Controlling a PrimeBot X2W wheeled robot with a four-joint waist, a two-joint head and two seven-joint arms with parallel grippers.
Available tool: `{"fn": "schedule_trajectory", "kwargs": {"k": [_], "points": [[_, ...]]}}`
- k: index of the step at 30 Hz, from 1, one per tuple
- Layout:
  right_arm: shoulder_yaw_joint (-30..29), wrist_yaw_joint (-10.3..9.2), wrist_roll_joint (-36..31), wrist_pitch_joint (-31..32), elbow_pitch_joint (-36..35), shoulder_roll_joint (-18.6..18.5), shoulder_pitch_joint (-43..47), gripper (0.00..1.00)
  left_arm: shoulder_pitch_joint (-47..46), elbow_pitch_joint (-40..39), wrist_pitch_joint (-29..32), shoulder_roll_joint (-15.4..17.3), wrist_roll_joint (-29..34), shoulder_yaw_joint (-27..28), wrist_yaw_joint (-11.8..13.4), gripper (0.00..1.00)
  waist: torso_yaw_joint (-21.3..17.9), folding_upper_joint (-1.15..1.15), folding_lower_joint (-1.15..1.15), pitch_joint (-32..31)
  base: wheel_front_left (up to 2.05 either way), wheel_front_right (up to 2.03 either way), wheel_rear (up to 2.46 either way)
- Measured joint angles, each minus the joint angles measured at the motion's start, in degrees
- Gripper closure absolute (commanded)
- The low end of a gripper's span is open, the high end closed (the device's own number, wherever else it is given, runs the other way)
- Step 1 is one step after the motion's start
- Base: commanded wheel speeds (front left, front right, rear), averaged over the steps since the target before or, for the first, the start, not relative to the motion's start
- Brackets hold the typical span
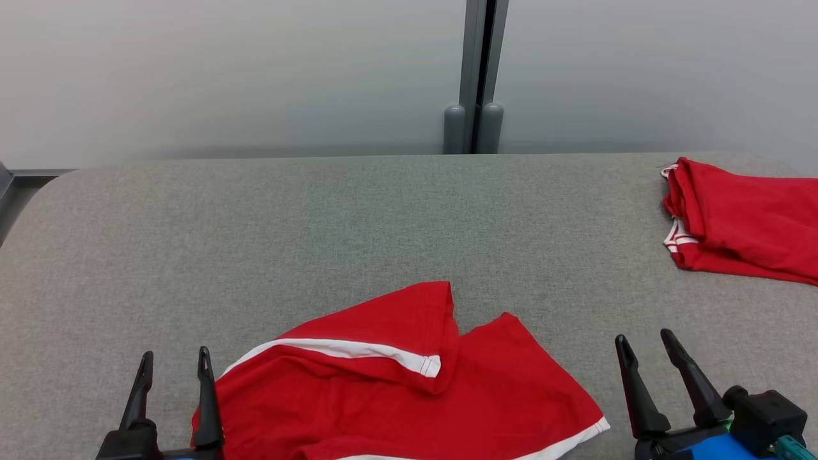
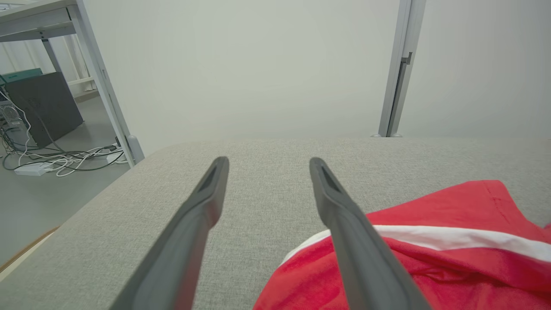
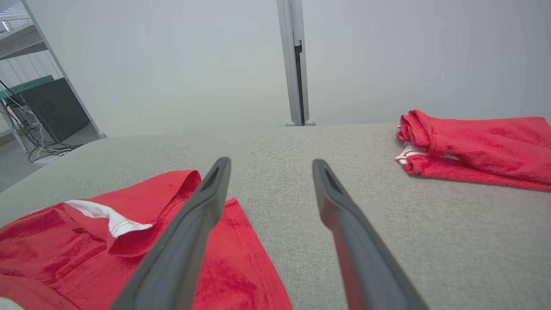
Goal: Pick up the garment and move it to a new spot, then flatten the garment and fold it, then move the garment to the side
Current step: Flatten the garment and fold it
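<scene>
This looks like a robotics lab or office corner. A grey fabric-topped table [image 1: 383, 211] stands against pale partition panels [image 1: 223, 70] with an aluminium post [image 1: 474, 64]. Beside it, a metal-framed desk [image 2: 34, 19] shelters a computer tower [image 2: 43, 107] (cables [image 2: 69, 162] tangled on the floor).

Middle and left of the counter [image 1: 287, 223] are bare, plenty of room to pass. In the way: the red garment [image 1: 409, 396] spread at the near edge, a folded red pile [image 1: 748, 220] far right, wall [image 1: 223, 70] right behind.

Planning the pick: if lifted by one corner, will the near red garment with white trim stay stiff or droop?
Probably droops: the near red white-trimmed garment lies creased, one flap folded over. Likely light: the cloth looks thin.
</scene>
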Motion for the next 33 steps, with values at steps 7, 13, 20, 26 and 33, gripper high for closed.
{"fn": "schedule_trajectory", "kwargs": {"k": [7,13,20,26,33], "points": [[0.07,0.01,-3.04,-3.66,2.57,3.13,-2.03,0.0,-0.43,0.33,0.0,0.03,0.27,0.11,-0.16,0.0,-0.11,0.0,0.0,0.42,0.0,0.0,0.0],[0.7,0.01,-3.7,-4.59,6.69,3.85,-3.08,0.0,-0.88,0.43,0.0,-0.01,0.52,-0.03,0.07,0.0,-0.17,0.0,0.0,0.48,0.0,0.0,0.0],[0.12,0.01,-3.87,-4.82,9.15,4.08,-3.94,0.0,-0.85,0.58,0.0,0.18,0.73,0.04,0.11,0.0,-0.45,0.0,0.0,0.12,0.0,0.0,0.0],[-0.26,0.01,-4.03,-4.83,9.49,4.22,-3.96,0.0,-0.75,0.73,0.0,0.27,0.73,0.05,0.1,0.0,-0.52,0.0,0.0,-0.35,0.0,0.0,0.0],[-0.31,0.01,-4.34,-4.83,9.73,4.43,-3.93,0.0,-0.51,0.94,0.0,0.67,0.77,0.1,0.09,0.0,-0.55,0.0,0.0,-0.86,0.0,0.0,0.0]]}}
